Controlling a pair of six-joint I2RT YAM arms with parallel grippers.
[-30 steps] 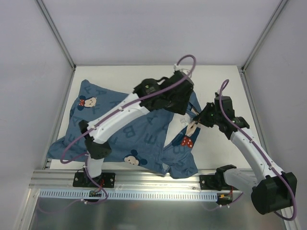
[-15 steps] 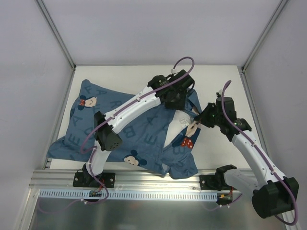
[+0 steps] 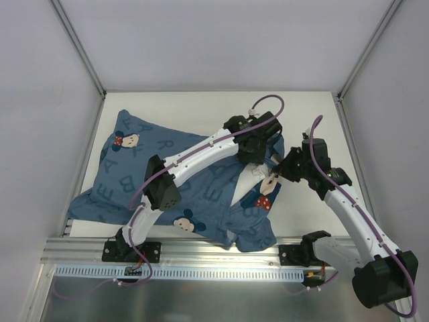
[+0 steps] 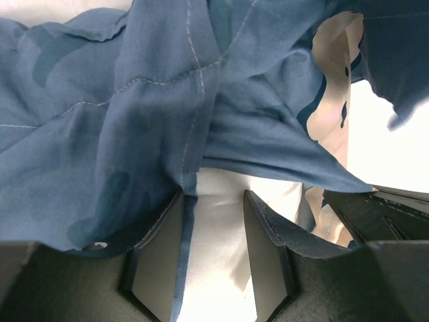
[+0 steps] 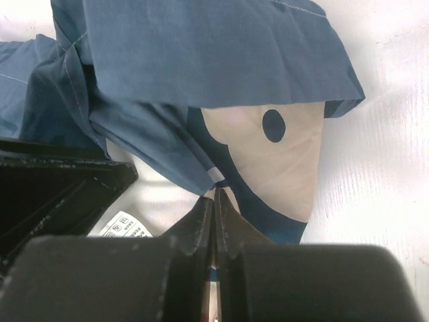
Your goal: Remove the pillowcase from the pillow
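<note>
Pinching a fold of the pillowcase (image 3: 134,171) is the right gripper (image 5: 213,200), fingers pressed tight together on the blue fabric just below a cream mouse-face print. Meanwhile the left gripper (image 4: 213,198) has its fingers spread apart at the open end of the cover, bare white pillow (image 4: 218,235) showing between them and the blue hem draped over the top. From above, the pillowcase sprawls across the left and middle of the table (image 3: 201,111), pillow mostly inside, just a white bit poking out near both grippers. Small printed tag (image 5: 124,225) sits beside the right fingers.
</note>
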